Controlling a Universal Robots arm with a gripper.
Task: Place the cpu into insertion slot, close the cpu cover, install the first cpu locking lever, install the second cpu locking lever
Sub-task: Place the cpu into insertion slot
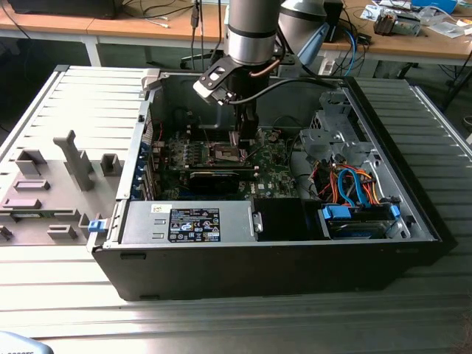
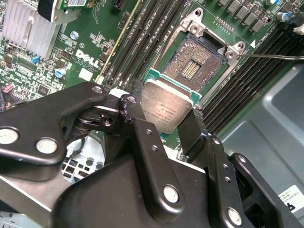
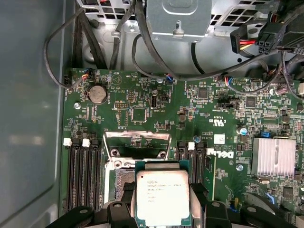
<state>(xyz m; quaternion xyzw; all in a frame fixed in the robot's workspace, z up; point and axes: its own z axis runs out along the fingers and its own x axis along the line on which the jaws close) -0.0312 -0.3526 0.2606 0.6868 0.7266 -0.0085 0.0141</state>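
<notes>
My gripper point(image 2: 166, 118) is shut on the cpu point(image 2: 168, 107), a flat grey-beige square chip with a green edge, pinched by its sides between the two black fingers point(image 2: 137, 102). In the second wrist view the chip hangs tilted just beside and above the insertion slot point(image 2: 194, 64), whose pin field lies bare. The first wrist view has the cpu point(image 3: 162, 197) over the slot point(image 3: 121, 178), with the silvery cpu cover point(image 3: 137, 142) standing raised behind it. A thin locking lever point(image 2: 270, 56) sticks out by the slot's corner. In the exterior view the gripper point(image 1: 247, 136) reaches down inside the case above the slot point(image 1: 227, 153).
Long black memory slots point(image 2: 142, 42) flank the socket on both sides. A finned heatsink point(image 3: 273, 156) and loose cables point(image 3: 142, 42) lie nearby. The open computer case point(image 1: 258, 258) has a drive cage with coloured cables point(image 1: 354, 188) at the exterior view's right. A grey fixture tray point(image 1: 59, 177) lies at its left.
</notes>
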